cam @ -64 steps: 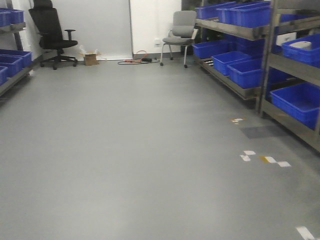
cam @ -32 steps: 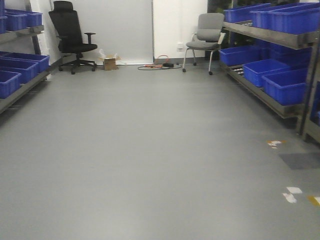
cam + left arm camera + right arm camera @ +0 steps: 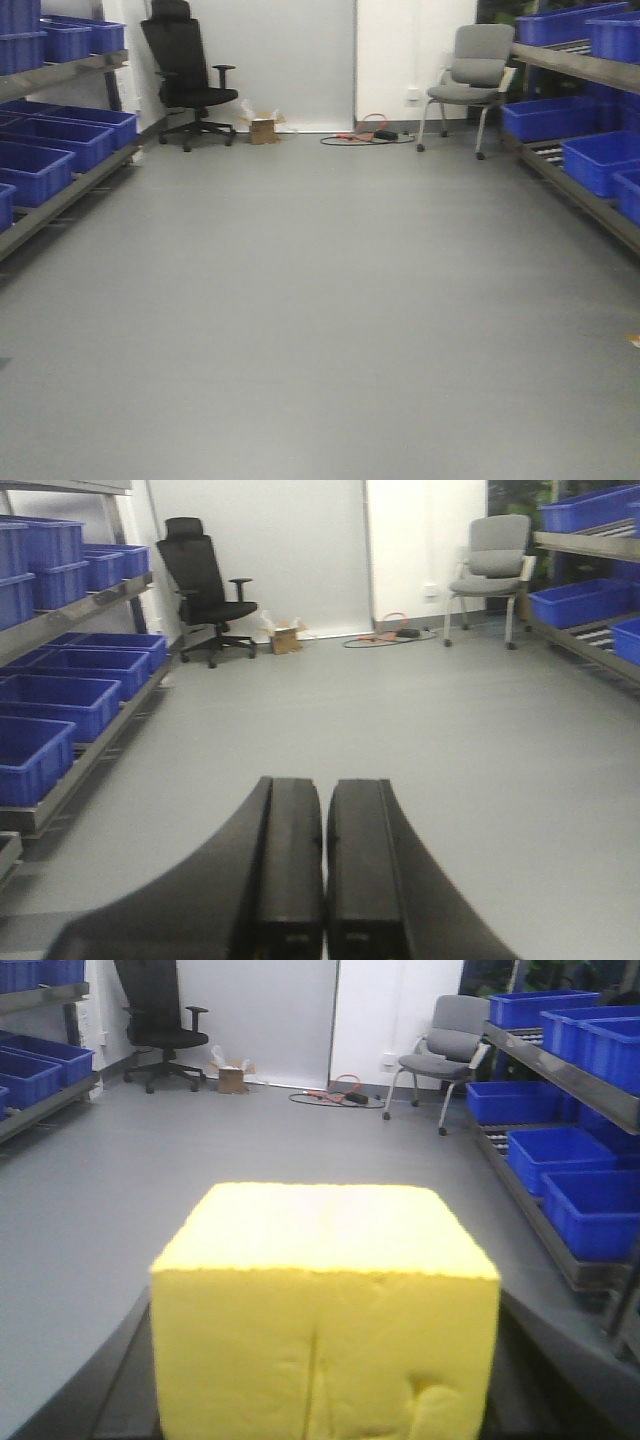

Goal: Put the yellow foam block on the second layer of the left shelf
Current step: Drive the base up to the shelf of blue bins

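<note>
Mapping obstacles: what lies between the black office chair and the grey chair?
A small brown cardboard box and loose floor cables, per the front view.

Grey floor [image 3: 320, 330], smooth and level. Standing on it by the far wall: a black office chair [image 3: 190, 80], a small cardboard box [image 3: 263, 129], a tangle of cables [image 3: 365, 135] and a grey chair [image 3: 472, 80]. Left shelf [image 3: 60, 75], metal, with blue bins [image 3: 40, 168] in rows on both visible layers. Right shelf [image 3: 575, 68] carries right-hand bins [image 3: 598, 160] on both layers too.

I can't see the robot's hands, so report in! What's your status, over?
Left fingers shut, empty. Right fingers shut on yellow foam block. Blue bins crowd the left shelf.
</note>
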### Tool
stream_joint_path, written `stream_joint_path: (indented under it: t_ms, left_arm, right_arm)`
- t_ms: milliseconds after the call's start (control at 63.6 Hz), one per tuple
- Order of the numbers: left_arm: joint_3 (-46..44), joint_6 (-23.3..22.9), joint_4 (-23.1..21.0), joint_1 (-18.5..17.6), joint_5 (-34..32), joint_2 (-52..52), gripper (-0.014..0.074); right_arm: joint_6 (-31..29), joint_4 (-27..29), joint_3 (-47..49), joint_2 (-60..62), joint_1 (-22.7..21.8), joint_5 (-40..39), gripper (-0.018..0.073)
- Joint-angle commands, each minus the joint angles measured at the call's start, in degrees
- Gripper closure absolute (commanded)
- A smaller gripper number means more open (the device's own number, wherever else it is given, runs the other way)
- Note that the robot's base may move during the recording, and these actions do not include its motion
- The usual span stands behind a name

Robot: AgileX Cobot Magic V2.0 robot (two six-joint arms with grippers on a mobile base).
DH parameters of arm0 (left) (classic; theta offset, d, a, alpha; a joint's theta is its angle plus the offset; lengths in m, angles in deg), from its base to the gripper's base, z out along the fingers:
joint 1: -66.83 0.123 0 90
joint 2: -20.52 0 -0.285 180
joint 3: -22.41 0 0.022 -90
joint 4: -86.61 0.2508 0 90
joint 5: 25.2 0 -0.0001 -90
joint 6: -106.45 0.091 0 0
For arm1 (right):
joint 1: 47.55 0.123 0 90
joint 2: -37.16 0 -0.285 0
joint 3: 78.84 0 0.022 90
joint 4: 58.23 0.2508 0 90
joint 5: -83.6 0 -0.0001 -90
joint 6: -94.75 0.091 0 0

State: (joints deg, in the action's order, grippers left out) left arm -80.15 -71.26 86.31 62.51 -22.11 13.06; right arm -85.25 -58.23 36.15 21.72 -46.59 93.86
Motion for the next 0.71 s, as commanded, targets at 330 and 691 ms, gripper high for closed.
stream_joint_path:
  t_ms: [330, 691]
  left_arm:
    - [1.51, -0.18, -0.32, -0.38, -4.73, 1.21, 0.0472]
    - [1.51, -0.18, -0.32, -0.38, -4.73, 1.21, 0.0472]
  right_arm:
    - [-0.75, 0.00, 1.74, -0.67, -0.20, -5.32, 0.0072]
    - [-0.75, 0.00, 1.74, -0.67, -0.20, -5.32, 0.0072]
